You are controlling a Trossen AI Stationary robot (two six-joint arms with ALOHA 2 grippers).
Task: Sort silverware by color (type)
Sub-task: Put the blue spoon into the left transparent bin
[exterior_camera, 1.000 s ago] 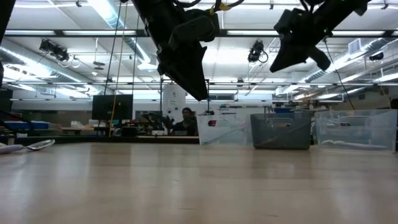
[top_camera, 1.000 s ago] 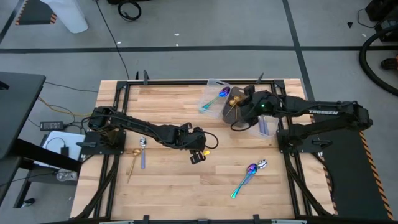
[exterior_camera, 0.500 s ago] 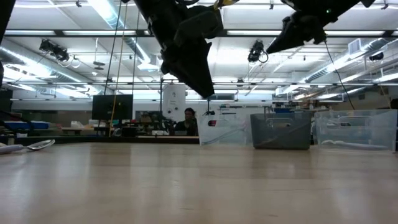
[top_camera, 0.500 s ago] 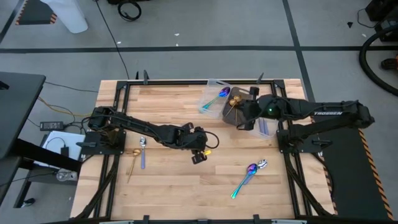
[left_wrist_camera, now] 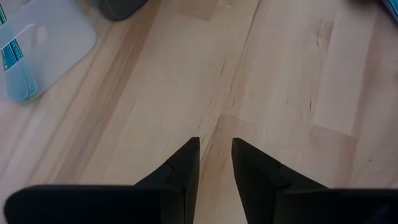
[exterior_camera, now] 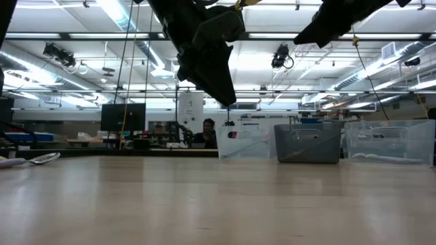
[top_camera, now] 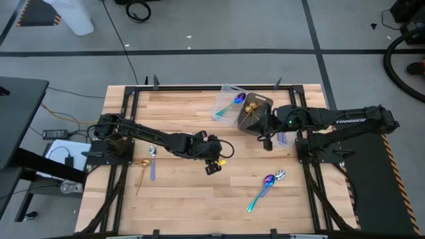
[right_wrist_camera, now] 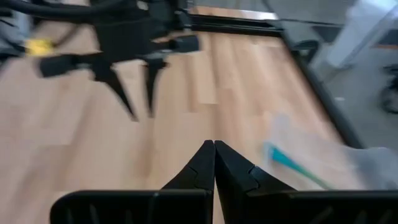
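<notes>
Silverware lies loose on the wooden table: an iridescent spoon [top_camera: 261,190] with a silver piece [top_camera: 280,175] beside it at the near right, and a gold spoon [top_camera: 141,172] and a silver spoon [top_camera: 152,161] at the left. My left gripper [top_camera: 212,165] hangs open over bare wood at mid-table, its fingers [left_wrist_camera: 184,163] apart with nothing between them. My right gripper [top_camera: 267,141] is shut and empty [right_wrist_camera: 214,149], just near of the dark bin [top_camera: 255,110].
Along the far right stand a clear tray [top_camera: 224,99] with an iridescent spoon, the dark bin with gold spoons, and a second clear tray [top_camera: 284,136] partly under my right arm. Bare wood lies between the two grippers. A person sits in the room behind [exterior_camera: 208,131].
My right gripper has drawn away from over the dark bin toward the table's near edge, rising a little and rolling its wrist, and has stayed shut. My left gripper has kept its place.
</notes>
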